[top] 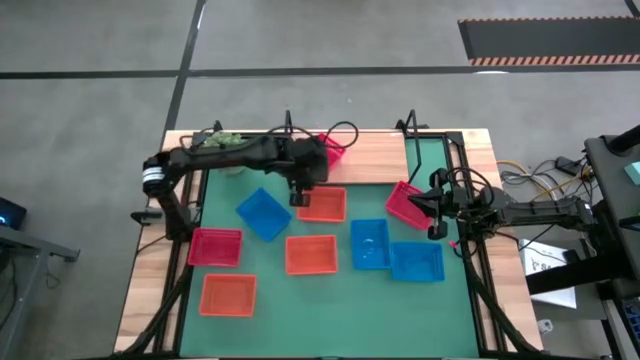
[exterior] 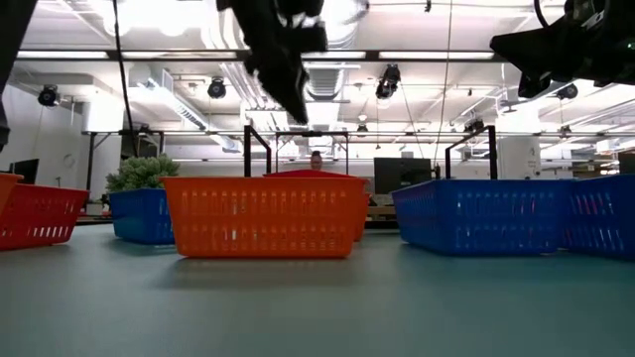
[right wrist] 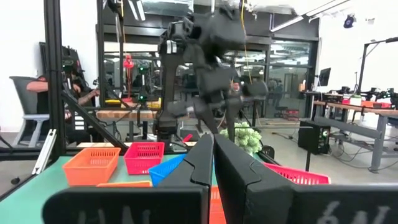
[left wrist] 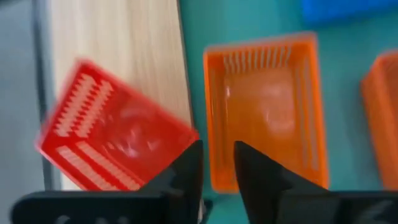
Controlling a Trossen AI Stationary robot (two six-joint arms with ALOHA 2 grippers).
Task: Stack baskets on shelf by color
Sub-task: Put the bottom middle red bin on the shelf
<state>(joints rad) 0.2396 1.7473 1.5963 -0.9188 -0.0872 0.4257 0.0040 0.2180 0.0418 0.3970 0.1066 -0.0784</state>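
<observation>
Mesh plastic baskets (top: 311, 254), pale wooden shelf (top: 370, 148), matt green mat (top: 330, 300).

A grey concrete floor (top: 90, 40), crossed by dark lines, is seen around the table; a hazard-striped black mat (top: 548, 40) is laid there, and ceiling lights (exterior: 189, 55) are lit overhead.

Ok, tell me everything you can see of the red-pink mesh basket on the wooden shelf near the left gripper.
The red-pink plastic mesh basket is shallow and rectangular, with slotted walls and an open top, and looks empty. It lies skewed on the light wooden shelf board, one corner near the board's edge next to the green mat. The left gripper hangs just beyond that corner, fingers slightly apart, holding nothing. An orange mesh basket sits alongside on the mat.
</observation>
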